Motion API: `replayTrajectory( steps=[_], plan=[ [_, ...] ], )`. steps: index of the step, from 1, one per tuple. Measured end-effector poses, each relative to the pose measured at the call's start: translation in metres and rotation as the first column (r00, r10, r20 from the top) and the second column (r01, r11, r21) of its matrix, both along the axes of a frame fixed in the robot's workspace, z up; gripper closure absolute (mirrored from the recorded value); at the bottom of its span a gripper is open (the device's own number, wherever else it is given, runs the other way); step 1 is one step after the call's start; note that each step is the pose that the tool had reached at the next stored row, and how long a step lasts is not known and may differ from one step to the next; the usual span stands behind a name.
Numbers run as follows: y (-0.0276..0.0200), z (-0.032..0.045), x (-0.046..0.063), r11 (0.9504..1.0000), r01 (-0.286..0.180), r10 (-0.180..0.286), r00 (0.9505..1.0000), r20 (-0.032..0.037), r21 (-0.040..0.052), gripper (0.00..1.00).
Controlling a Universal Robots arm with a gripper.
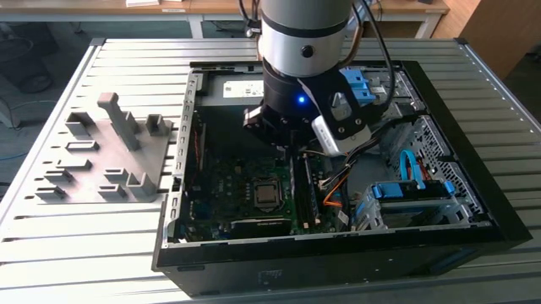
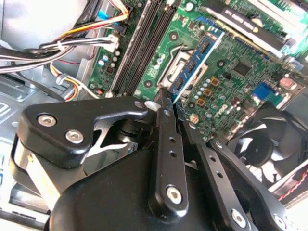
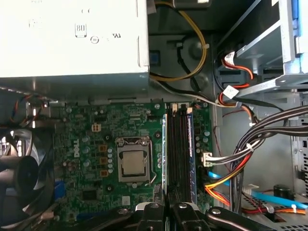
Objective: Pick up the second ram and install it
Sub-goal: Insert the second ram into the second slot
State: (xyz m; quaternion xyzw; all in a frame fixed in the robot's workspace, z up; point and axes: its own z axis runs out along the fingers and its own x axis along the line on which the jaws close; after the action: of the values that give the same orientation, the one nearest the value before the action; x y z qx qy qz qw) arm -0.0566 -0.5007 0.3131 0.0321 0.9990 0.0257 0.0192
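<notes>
In the second wrist view, the second ram (image 2: 198, 57), a blue-green stick with a row of small chips, juts out from between the black fingers. My gripper (image 2: 169, 98) is shut on it. In the first wrist view the ram (image 3: 164, 154) shows edge-on as a thin pale line, running from the gripper (image 3: 164, 208) along the side of the memory slots (image 3: 177, 154) nearest the processor socket (image 3: 132, 161). I cannot tell whether it touches a slot. In the exterior view the gripper (image 1: 292, 149) is low inside the open computer case (image 1: 473, 190), above the motherboard.
Another blue ram stick (image 3: 191, 154) sits in the slot farthest from the socket. Bundled cables (image 3: 240, 163) run beside the slots, a fan (image 3: 19, 178) and a silver power supply (image 3: 72, 38) stand close by. A grey fixture (image 1: 101, 152) lies on the table at the exterior view's left.
</notes>
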Motion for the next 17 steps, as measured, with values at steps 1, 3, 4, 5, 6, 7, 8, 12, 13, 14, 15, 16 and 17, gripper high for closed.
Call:
replayTrajectory(
  steps=[1,3,4,5,6,7,8,12,13,14,15,16,17],
  plan=[
    [-0.0002,-0.0001,0.000,1.0000,0.002,-0.002,1.0000,0.0000,0.0083,0.86],
    [-0.0009,-0.0002,0.000,0.9997,0.005,-0.005,1.0000,-0.0001,0.0234,0.86],
    [-0.0014,-0.0004,0.000,0.9996,0.007,-0.007,1.0000,-0.0001,0.0289,0.86],
    [-0.0018,-0.0007,0.000,0.9994,0.008,-0.008,1.0000,-0.0002,0.0338,0.86],
    [-0.0022,-0.0010,0.000,0.9992,0.011,-0.011,0.9999,-0.0002,0.0383,0.86],
    [-0.0026,-0.0016,0.000,0.9991,0.013,-0.013,0.9999,-0.0002,0.0407,0.86],
    [-0.0027,-0.0027,0.000,0.9990,0.015,-0.015,0.9999,-0.0001,0.0415,0.86],
    [-0.0028,-0.0079,0.001,0.9990,0.020,-0.020,0.9998,-0.0002,0.0408,0.86],
    [-0.0028,-0.0097,0.001,0.9989,0.021,-0.021,0.9998,-0.0002,0.0408,0.86],
    [-0.0028,-0.0115,0.001,0.9989,0.021,-0.021,0.9998,-0.0002,0.0408,0.86],
    [-0.0028,-0.0133,0.002,0.9989,0.021,-0.021,0.9998,-0.0002,0.0408,0.86],
    [-0.0030,-0.0151,0.002,0.9989,0.021,-0.021,0.9998,-0.0003,0.0407,0.86],
    [-0.0033,-0.0171,0.002,0.9989,0.021,-0.021,0.9998,-0.0002,0.0408,0.86]
  ],
)
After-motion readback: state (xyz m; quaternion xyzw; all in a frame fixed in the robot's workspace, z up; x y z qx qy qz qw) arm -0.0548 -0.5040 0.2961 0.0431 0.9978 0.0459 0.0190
